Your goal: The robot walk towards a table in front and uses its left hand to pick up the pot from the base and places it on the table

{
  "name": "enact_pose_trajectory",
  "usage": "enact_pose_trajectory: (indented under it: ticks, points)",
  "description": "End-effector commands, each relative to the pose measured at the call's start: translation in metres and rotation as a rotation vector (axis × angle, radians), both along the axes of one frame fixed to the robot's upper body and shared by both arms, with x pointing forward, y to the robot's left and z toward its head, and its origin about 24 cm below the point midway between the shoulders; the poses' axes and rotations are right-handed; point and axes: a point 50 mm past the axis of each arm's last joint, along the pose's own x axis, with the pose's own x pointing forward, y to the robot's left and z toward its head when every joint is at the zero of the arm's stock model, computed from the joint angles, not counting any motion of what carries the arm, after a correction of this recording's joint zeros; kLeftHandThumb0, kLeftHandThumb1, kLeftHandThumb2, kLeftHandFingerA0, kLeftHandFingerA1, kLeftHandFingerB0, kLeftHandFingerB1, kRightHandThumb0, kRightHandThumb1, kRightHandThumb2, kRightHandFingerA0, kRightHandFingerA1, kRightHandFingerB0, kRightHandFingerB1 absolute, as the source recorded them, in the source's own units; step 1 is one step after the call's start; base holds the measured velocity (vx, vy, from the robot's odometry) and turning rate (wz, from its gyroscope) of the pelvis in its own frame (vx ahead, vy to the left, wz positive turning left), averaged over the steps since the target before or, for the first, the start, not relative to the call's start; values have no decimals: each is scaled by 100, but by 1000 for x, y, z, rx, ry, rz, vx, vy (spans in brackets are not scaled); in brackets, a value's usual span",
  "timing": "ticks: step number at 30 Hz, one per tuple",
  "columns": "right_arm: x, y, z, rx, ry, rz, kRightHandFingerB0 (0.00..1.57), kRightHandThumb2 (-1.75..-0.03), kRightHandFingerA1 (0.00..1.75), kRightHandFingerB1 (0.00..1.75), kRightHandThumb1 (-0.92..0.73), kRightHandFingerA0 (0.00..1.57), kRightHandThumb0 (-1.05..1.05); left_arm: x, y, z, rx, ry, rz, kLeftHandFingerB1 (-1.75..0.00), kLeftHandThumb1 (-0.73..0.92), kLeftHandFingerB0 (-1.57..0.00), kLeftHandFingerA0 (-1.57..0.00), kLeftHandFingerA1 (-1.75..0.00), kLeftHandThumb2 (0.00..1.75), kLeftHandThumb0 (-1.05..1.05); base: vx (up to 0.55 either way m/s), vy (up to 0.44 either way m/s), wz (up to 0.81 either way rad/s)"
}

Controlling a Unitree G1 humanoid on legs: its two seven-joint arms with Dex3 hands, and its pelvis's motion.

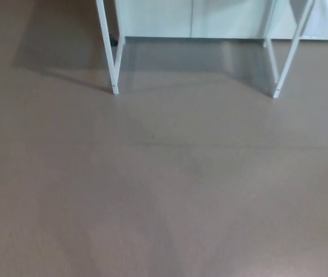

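Observation:
Only the lower part of the table shows in the head view: white metal legs, one pair at the left (110,52) and one pair at the right (287,55), standing on the floor at the top of the picture. The tabletop, the pot and its base are out of frame. Neither of my hands shows.
Brown-grey floor (164,184) fills most of the view between me and the table legs. A white wall or cabinet front (192,17) runs behind the legs. The table casts a shadow (54,52) to the left of the left legs.

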Motion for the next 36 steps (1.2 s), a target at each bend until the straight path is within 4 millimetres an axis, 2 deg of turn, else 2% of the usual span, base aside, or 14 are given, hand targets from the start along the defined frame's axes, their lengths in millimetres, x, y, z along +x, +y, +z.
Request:
enact_pose_trajectory:
  ticks: [1,2,3,18,23,29,36]
  points:
    - [-5,-2,-1,-9,10,6,32,-57,44,35,-57,53,-25,-4,6,4,23,-11,-4,-46,33,-18,-25,-52,78,-8,139,-78,-2]
    - [-5,-1,-1,-10,10,8,32,-57,44,35,-57,53,-25,-4,5,4,22,-13,-5,-46,33,-18,-25,-52,78,-8,140,-49,-7]
    - [-6,-2,-1,-13,12,12,32,-56,44,35,-57,53,-25,-4,5,3,19,-9,6,-32,48,-32,-36,-37,55,-12,155,-3,-11]
    - [-11,-1,-3,-64,28,29,33,-57,44,35,-58,57,-28,-6,5,2,19,18,3,-32,47,-32,-37,-37,54,-11,166,121,-8]
    - [-9,0,-3,-50,12,22,33,-57,46,35,-59,61,-29,-2,6,3,25,8,-6,-32,47,-32,-38,-37,54,-11,102,-83,7]
    - [-10,-1,-3,-64,25,23,34,-57,44,35,-58,57,-30,-3,5,3,15,3,-8,-32,48,-31,-38,-37,55,-11,64,-304,15]
    - [-10,-2,-3,-88,31,40,34,-57,43,35,-59,56,-31,-2,3,2,37,19,-23,-32,46,-32,-37,-37,55,-14,113,-14,-5]
